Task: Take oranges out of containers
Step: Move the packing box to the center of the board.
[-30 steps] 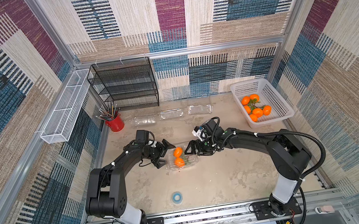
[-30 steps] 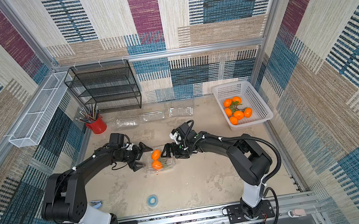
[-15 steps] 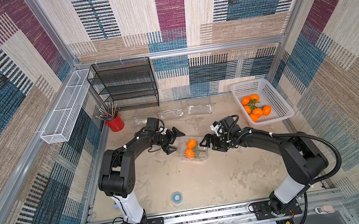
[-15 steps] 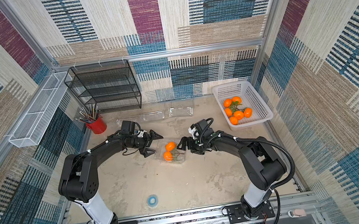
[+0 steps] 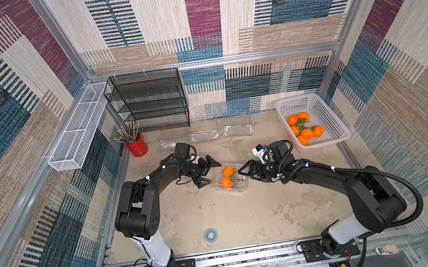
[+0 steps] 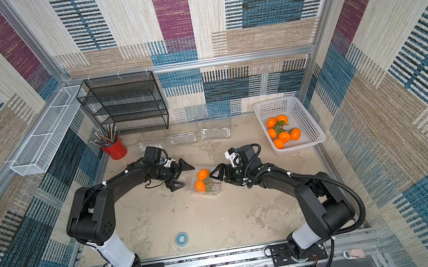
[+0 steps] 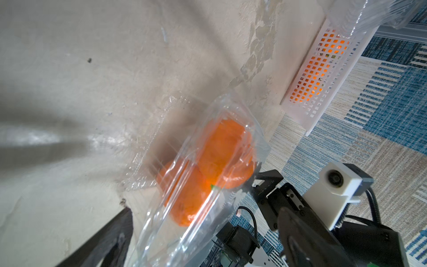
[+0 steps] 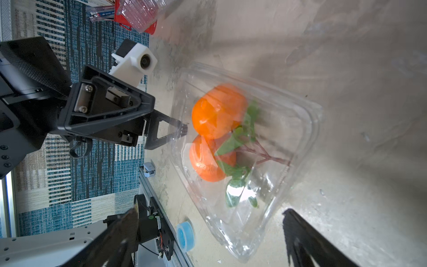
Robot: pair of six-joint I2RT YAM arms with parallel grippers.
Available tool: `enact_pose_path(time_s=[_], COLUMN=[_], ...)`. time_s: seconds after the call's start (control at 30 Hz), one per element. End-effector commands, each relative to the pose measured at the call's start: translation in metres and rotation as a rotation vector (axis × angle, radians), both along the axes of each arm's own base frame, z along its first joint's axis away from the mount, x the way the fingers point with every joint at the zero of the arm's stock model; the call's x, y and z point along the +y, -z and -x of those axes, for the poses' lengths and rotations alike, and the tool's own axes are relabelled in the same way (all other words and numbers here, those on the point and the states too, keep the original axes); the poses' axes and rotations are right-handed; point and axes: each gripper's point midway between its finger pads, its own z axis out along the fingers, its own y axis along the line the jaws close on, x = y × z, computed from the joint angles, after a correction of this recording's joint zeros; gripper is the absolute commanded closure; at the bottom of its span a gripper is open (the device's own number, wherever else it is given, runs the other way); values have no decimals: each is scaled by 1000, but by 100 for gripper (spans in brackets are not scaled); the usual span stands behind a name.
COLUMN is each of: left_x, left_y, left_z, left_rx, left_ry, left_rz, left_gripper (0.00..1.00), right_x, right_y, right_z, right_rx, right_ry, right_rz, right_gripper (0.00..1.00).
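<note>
Mid-table, clear plastic clamshell box [image 5: 242, 188], two round orange fruits [image 5: 227, 171] inside. I see left gripper [image 5: 214, 173] at 9 o'clock, right gripper [image 5: 246, 176] at 3, both spread.

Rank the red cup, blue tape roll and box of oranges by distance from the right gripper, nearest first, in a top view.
1. Box of oranges, beside the right gripper.
2. Blue tape roll, toward the front rail.
3. Red cup, back left.
</note>
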Motion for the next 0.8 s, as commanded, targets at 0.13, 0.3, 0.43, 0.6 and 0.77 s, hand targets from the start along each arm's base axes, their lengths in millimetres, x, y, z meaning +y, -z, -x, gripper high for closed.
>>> enact_pose_path(time_s=[0.13,0.3,0.43,0.6,0.77], left_x=[-6,-9,-10,-11,-10], left_y=[-5,-5,-8,-6,-7], left_z=[1,2,1,-1,-2], left_rx=[-13,-11,-18,-15,-18], left_ry=[9,12,15,18,16], left_rz=[13,21,25,28,22], left_gripper=[1,1,1,1,1], right_x=[8,11,12,14,12], right_y=[-6,-10,-16,-21,-19], right_z=[-6,-10,-13,-17,-21], right_rx=[-22,-30,-42,-49,-50], right_ry=[-9,-15,-16,-22,-15], right_rz=[-63,-67,-75,-68,-33], right_gripper=[0,0,0,1,1])
